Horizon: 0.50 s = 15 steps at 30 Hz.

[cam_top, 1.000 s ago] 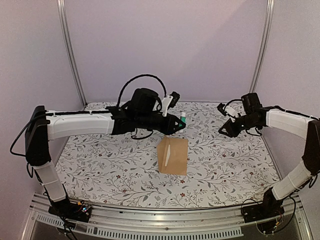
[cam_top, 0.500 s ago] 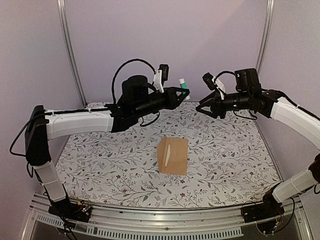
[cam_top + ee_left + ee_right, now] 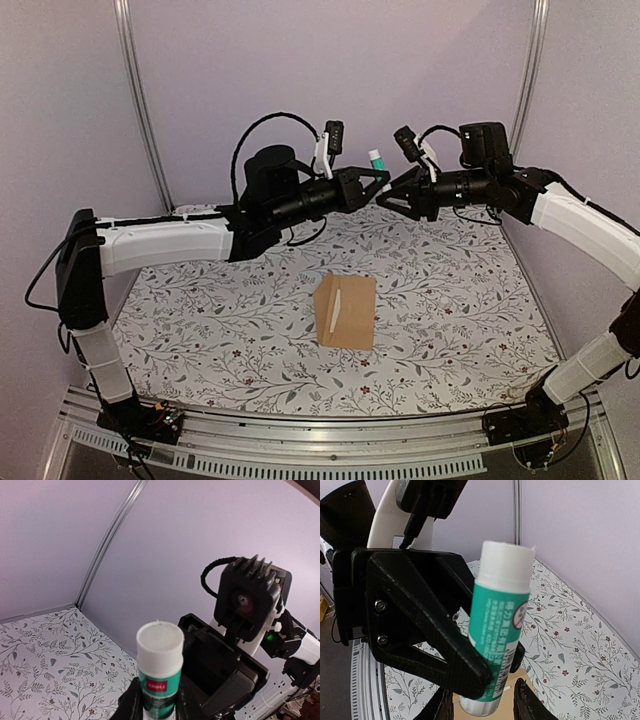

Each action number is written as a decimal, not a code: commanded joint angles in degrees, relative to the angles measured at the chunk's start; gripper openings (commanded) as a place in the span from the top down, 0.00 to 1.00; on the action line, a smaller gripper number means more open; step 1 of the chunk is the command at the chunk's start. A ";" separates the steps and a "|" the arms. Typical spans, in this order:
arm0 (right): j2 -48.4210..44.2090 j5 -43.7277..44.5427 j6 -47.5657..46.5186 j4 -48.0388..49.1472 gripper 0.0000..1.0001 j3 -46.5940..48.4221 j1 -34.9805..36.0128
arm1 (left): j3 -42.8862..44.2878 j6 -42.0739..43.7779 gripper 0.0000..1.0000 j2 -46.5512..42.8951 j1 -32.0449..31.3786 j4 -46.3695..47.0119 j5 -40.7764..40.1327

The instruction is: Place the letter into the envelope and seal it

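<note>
The tan envelope lies flat mid-table, with a thin cream sliver of the letter showing on it; the rest of the letter is hidden. My left gripper is raised high over the back of the table, shut on a green-and-white glue stick with its white cap on. The stick stands in the lower middle of the left wrist view. My right gripper is open and faces the left one. Its fingers stand on either side of the stick's lower end. The envelope shows far below.
The floral tablecloth covers the table. Purple walls with metal corner posts close in the back and sides. Both arms meet in the air above the back middle of the table.
My left gripper lifted the glue stick higher above the table. My right arm swung left and up from the right side until its open fingers reached the stick.
</note>
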 commanded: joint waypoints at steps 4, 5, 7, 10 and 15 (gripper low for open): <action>0.23 -2.47 1.97 1.63 0.70 2.02 0.38 | 0.72 -0.20 0.97 0.30 0.79 1.87 1.54; 0.19 -2.55 2.02 1.67 0.72 2.01 0.38 | 0.72 -0.24 0.97 0.30 0.80 1.90 1.59; 0.15 -2.57 2.22 1.74 0.78 2.10 0.42 | 0.72 -0.28 0.97 0.42 0.81 1.83 1.65; -0.08 -2.79 2.47 1.94 0.85 2.21 0.38 | 0.72 -0.40 0.97 0.56 0.84 1.82 1.74; -0.07 -2.93 2.84 1.94 0.98 1.87 0.38 | 0.85 0.15 0.72 0.36 0.81 1.66 1.47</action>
